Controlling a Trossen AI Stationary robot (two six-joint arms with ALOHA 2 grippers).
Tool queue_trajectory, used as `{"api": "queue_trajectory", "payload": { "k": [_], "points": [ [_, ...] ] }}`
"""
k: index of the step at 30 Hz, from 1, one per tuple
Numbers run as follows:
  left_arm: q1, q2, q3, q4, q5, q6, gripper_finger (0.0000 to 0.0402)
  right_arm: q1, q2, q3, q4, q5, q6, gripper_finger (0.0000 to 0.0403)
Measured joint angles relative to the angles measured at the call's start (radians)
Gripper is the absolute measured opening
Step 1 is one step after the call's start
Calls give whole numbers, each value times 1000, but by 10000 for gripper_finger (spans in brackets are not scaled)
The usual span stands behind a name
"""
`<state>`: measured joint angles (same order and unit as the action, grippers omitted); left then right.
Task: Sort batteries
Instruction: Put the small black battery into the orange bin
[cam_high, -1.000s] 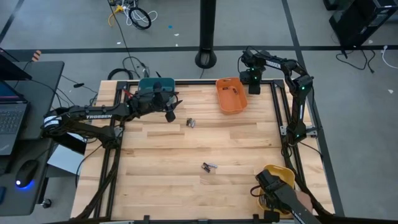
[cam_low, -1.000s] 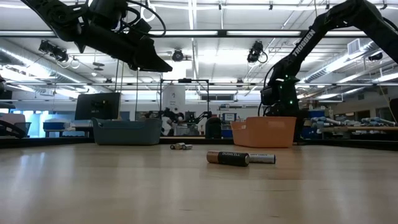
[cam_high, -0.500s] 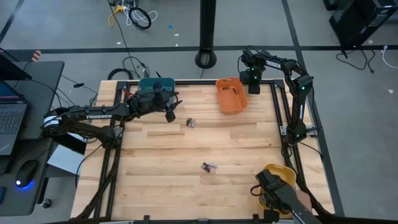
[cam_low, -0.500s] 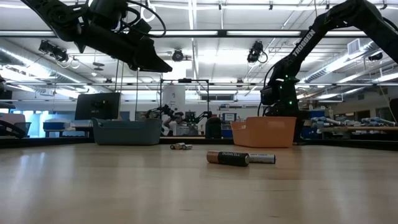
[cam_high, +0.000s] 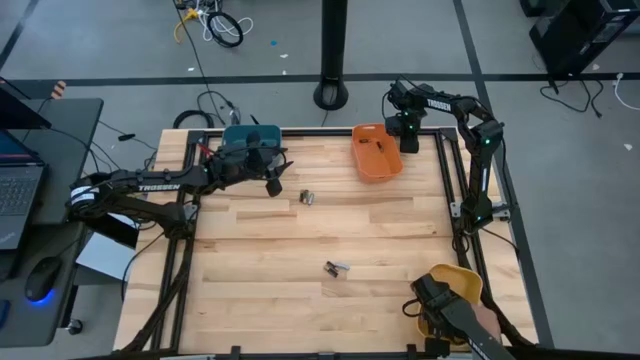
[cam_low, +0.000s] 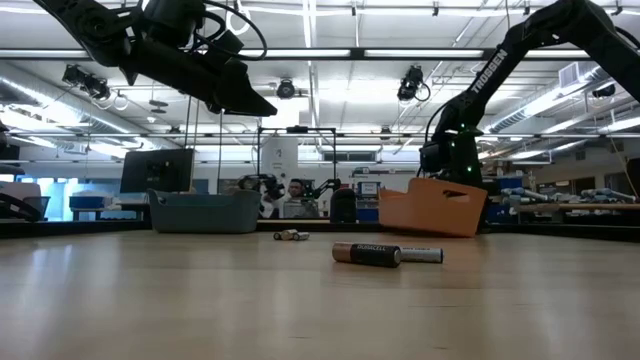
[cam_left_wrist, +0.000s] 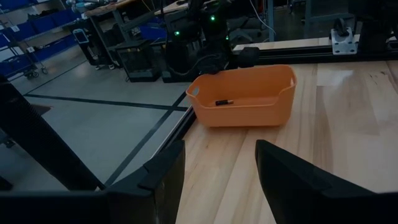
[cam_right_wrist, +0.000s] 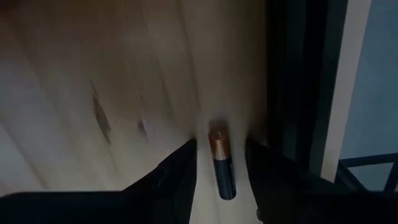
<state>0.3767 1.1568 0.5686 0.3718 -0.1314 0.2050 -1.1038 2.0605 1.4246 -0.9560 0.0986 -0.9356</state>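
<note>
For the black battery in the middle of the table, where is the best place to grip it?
Probably from above, across the middle of its body: the black battery lies flat on the table, with a silvery battery close by its one end, so end-on fingers would likely knock that one.

Dark jointed arms — perhaps white lettering
</note>
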Motion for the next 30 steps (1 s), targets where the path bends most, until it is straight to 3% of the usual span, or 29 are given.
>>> {"api": "queue_trajectory", "payload": {
  "k": [16,30],
  "points": [
    [0,0,0,0,0,0,202,12,-8,9,-22,30,-36,7],
    [0,0,0,4,0,3,202,19,-2,44,-116,-2,46,11]
  ]
}}
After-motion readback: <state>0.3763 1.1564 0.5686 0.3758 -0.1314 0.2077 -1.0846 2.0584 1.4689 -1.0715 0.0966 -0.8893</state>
